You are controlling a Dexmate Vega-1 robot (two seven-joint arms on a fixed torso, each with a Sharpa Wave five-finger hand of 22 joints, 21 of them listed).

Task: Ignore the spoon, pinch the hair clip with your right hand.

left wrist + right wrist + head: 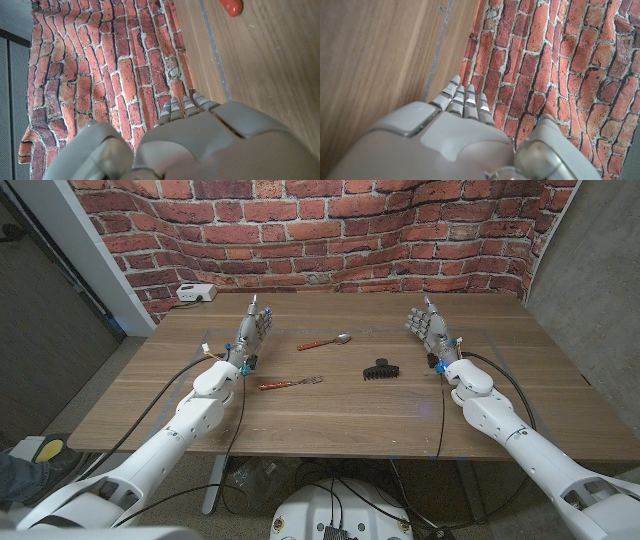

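A black hair clip [380, 370] lies on the wooden table [330, 415] near its middle. My right hand [428, 326] stands on its edge to the right of the clip and a little farther back, fingers straight and apart, holding nothing. A spoon [324, 342] with a red-brown handle lies behind the clip to the left. My left hand [254, 328] stands upright at the left, fingers apart and empty. The wrist views show the back of my right hand [445, 135] and of my left hand [195, 140] against the table and brick wall.
A fork [291, 383] with a red-brown handle lies left of the clip, near my left wrist; the spoon's handle end [231, 6] shows in the left wrist view. A white box [196, 293] sits at the table's back left corner. A brick wall [320, 230] stands behind the table.
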